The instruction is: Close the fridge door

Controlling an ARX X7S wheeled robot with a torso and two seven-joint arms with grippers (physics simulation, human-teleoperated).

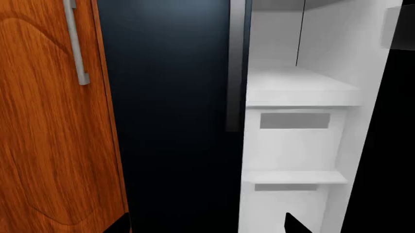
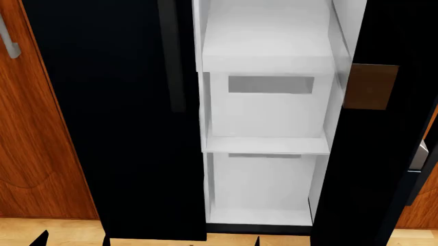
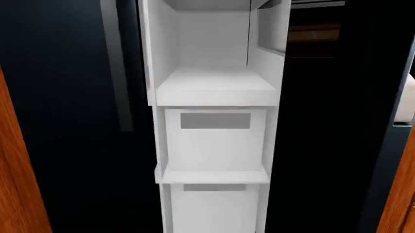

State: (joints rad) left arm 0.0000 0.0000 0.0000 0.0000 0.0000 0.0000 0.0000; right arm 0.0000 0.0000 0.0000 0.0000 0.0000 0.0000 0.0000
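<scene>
The fridge door [image 2: 373,154] is a glossy black panel that stands open at the right of the white fridge interior [image 2: 267,113]. It also fills the dark side of the right wrist view as the fridge door [image 3: 324,121] and the edge of the left wrist view as the fridge door [image 1: 389,145]. My left gripper [image 1: 207,228] is open, its two black fingertips wide apart, one before the closed black door [image 1: 168,121] and one before the white lining. Nothing lies between them. Of my right gripper only one dark fingertip [image 2: 257,241] shows, at the head view's lower edge.
The fridge's other door [image 2: 116,118] is shut, with a long black bar handle [image 2: 171,56]. A reddish wood cabinet door [image 2: 34,128] with a grey handle [image 1: 76,43] stands to its left. White shelves and drawers [image 3: 214,141] fill the open compartment. Pale wood floor [image 2: 61,230] lies below.
</scene>
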